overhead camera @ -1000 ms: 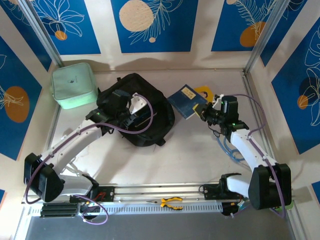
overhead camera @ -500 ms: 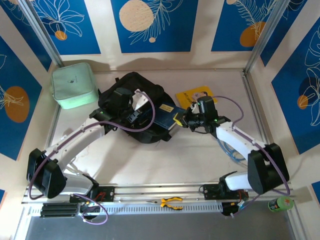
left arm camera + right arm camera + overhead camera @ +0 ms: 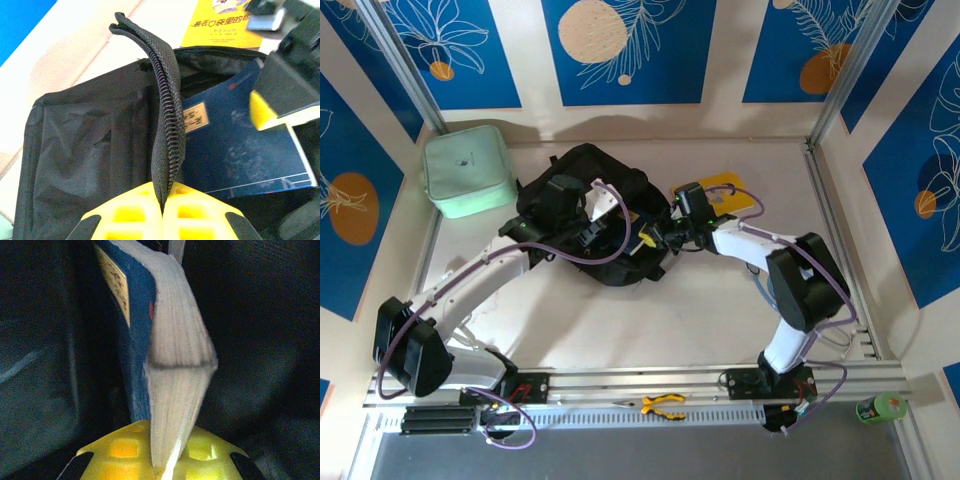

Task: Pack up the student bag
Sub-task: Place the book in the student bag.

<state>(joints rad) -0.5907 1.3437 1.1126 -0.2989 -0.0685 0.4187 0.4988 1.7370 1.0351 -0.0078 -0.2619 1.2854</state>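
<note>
- Black soft fabric backpack (image 3: 610, 272): left gripper (image 3: 162, 202) pinches its zipper edge (image 3: 167, 115), arm angled in from lower left.
- Right gripper (image 3: 165, 462), arm stretched leftward, clamps a blue rectangular book (image 3: 225, 150).

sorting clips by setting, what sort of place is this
Probably a lab robot cell: blue leaf-print panels wall in the table, aluminium posts frame it, and the left arm and right arm are bolted to a rail.

Chinese title on yellow book (image 3: 220, 22), upright, mostly readable; tan label (image 3: 194, 116) on blue book (image 3: 235, 150) illegible.
</note>
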